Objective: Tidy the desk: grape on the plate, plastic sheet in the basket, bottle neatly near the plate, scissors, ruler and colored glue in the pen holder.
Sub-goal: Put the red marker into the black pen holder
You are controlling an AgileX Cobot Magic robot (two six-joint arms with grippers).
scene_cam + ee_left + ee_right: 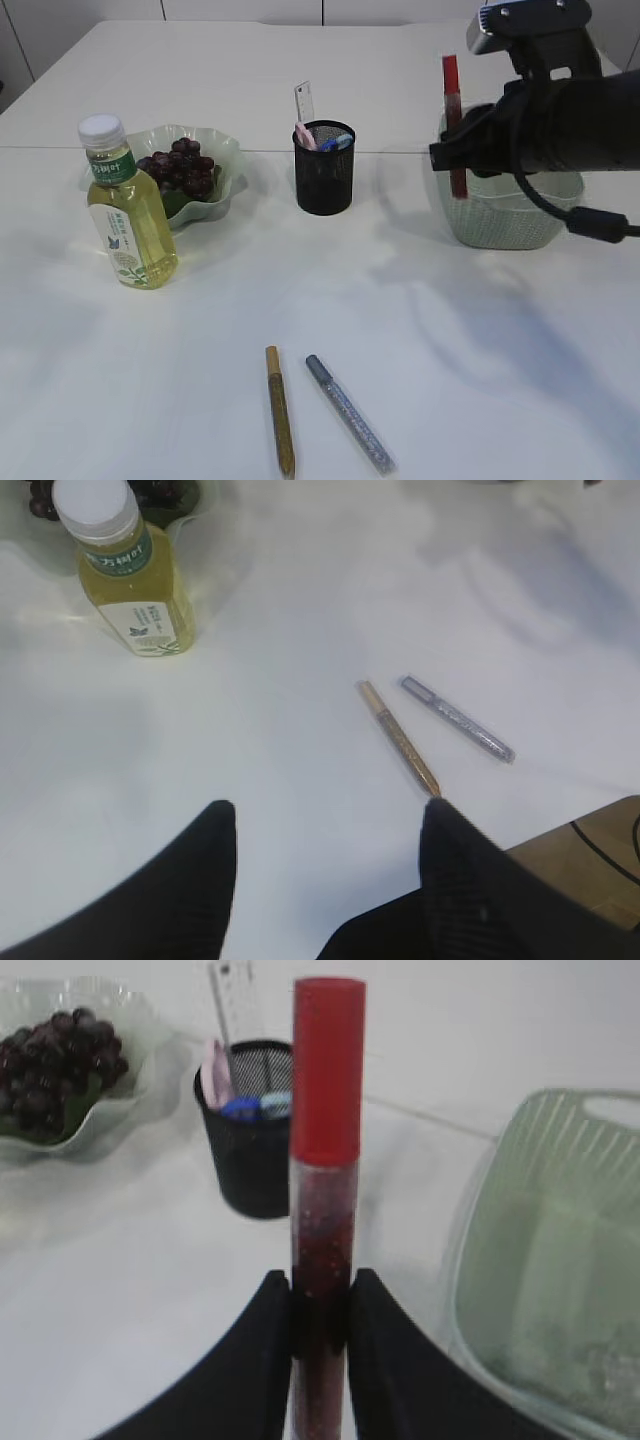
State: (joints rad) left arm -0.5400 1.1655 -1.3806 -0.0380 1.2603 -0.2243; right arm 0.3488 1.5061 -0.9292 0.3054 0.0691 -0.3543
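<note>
Pen holder (324, 168) stands between plate (228, 150) and basket (500, 225)

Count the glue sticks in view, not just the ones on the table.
3. Red glue stick upright in the right gripper, beside the basket. Gold one and silver one lie side by side on the table. The pen holder may hide more.

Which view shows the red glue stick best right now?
The right wrist view: the red glue stick fills the frame, upright, clamped in the right end effector. The exterior view shows it small, partly behind the arm. The left wrist view misses it.
</note>
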